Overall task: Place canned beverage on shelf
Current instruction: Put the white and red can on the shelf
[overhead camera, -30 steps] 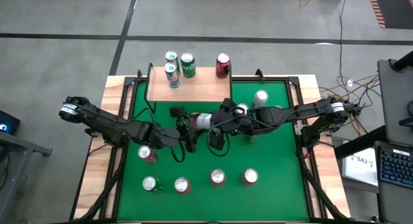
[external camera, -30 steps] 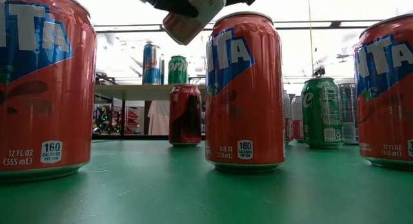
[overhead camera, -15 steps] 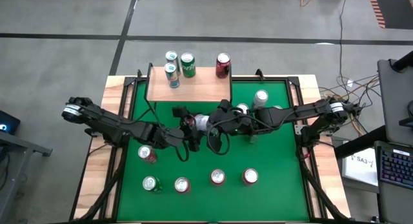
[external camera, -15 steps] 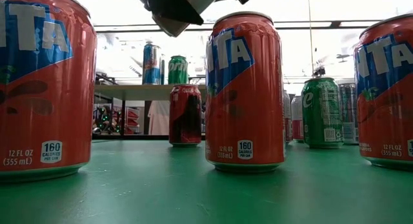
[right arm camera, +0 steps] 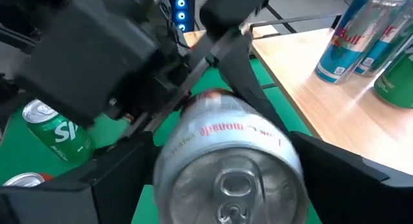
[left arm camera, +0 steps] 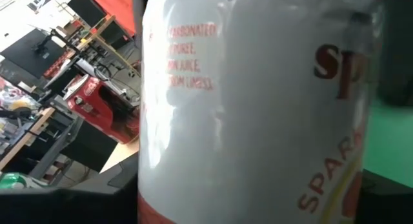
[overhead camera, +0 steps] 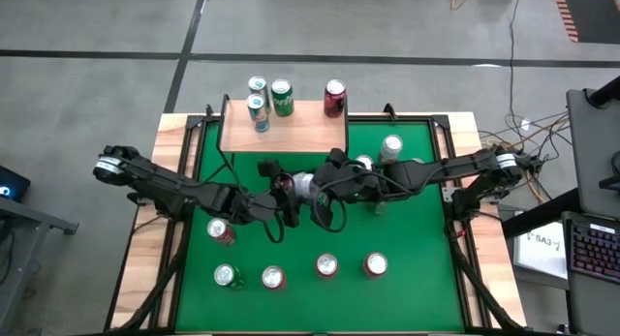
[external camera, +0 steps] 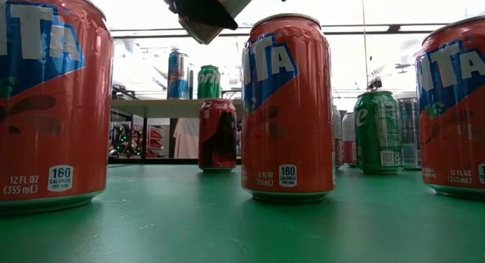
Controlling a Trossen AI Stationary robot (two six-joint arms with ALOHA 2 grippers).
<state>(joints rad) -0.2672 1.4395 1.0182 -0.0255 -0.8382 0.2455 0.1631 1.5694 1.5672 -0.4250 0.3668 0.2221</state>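
Left hand (overhead camera: 287, 193) and right hand (overhead camera: 327, 184) meet mid-counter, both around white can (overhead camera: 302, 184) held sideways in air — who bears it, cannot tell. Shelf (overhead camera: 281, 129) holds four cans; five-odd on counter (overhead camera: 407, 239).

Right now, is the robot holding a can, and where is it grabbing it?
Yes: a white can hangs sideways above the table between both grippers. The left gripper has its base end; the right gripper's hold is unclear.
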